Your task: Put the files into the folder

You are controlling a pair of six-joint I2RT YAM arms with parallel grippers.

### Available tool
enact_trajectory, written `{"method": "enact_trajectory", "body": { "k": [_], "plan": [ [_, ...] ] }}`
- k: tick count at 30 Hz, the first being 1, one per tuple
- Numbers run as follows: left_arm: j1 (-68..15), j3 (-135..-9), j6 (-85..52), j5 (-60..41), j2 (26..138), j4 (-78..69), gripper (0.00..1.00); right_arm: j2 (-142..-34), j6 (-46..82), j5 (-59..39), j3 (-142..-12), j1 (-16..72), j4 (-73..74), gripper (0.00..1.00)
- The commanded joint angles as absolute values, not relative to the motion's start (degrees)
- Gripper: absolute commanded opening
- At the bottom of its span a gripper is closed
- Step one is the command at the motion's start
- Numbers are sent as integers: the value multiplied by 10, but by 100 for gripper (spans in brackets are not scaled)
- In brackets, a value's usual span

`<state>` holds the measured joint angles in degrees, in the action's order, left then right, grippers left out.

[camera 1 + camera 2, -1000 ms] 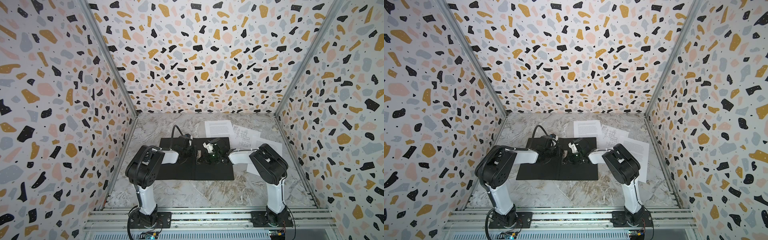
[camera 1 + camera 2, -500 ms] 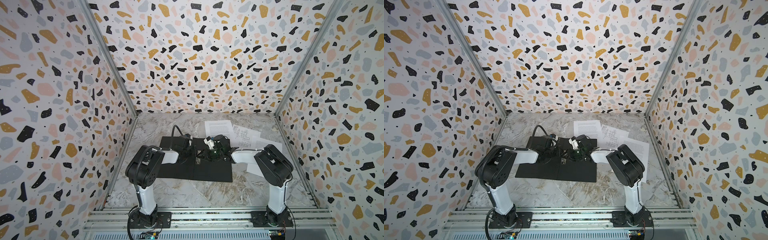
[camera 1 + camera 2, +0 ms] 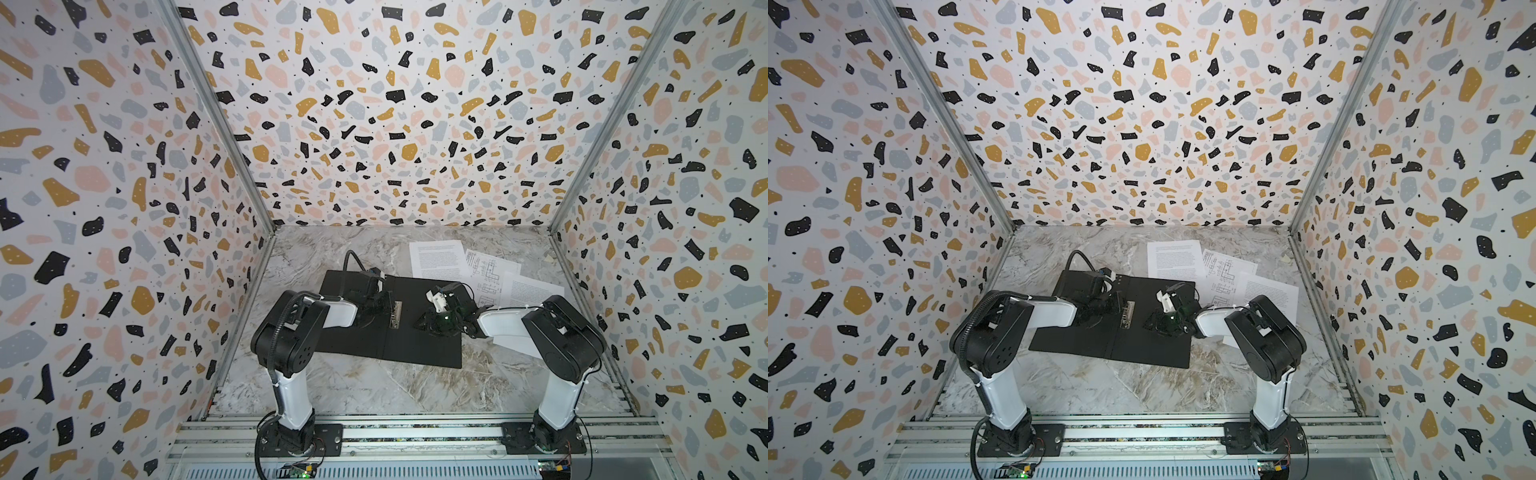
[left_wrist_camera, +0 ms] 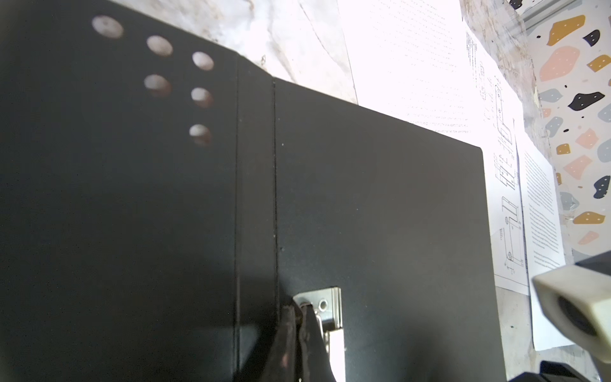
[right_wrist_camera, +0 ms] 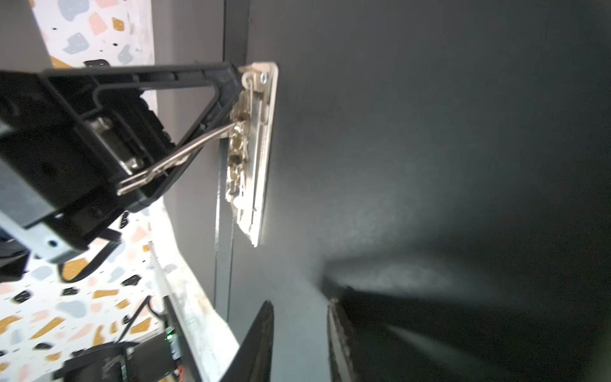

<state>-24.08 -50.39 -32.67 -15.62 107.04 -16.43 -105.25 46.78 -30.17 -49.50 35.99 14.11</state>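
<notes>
The folder (image 3: pixel 419 347) (image 3: pixel 1150 351) lies open on the table with its black inside up. Its metal spine clip (image 3: pixel 397 312) (image 4: pixel 327 306) (image 5: pixel 261 148) has a thin lever (image 5: pixel 185 155) sticking up. My left gripper (image 3: pixel 388 305) (image 4: pixel 299 311) is shut, its tips resting at one end of the clip. My right gripper (image 3: pixel 422 322) (image 5: pixel 301 302) hovers open over the folder's right half, with nothing between its fingers. The files lie past the folder's far right corner: a text sheet (image 3: pixel 436 259), a sheet of drawings (image 3: pixel 490 274) and another text sheet (image 3: pixel 530 293), overlapping.
The marble tabletop (image 3: pixel 374 390) is boxed in by terrazzo-patterned walls (image 3: pixel 395 124) on three sides. An aluminium rail (image 3: pixel 415 434) with both arm bases runs along the front. The right arm's elbow (image 3: pixel 561 332) hangs over part of the nearest text sheet.
My right gripper has gone from shut to open and drawn back to the right, away from the spine clip. The left gripper has stayed shut at the clip.
</notes>
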Motion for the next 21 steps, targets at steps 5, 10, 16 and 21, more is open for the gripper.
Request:
{"method": "enact_trajectory", "body": {
  "k": [5, 10, 16, 21],
  "plan": [
    [-236, -487, -361, -155, 1050, -126, 14, -1057, 415, -232, -496, 354, 64, 33],
    [-236, -482, -388, -147, 1025, -117, 33, -1042, 412, -233, -470, 339, 80, 37],
    [-229, -466, -419, -143, 1001, -133, 50, -1021, 409, -261, -454, 325, 110, 45],
    [-228, -459, -434, -154, 984, -140, 61, -1011, 416, -265, -445, 324, 121, 46]
  ]
}}
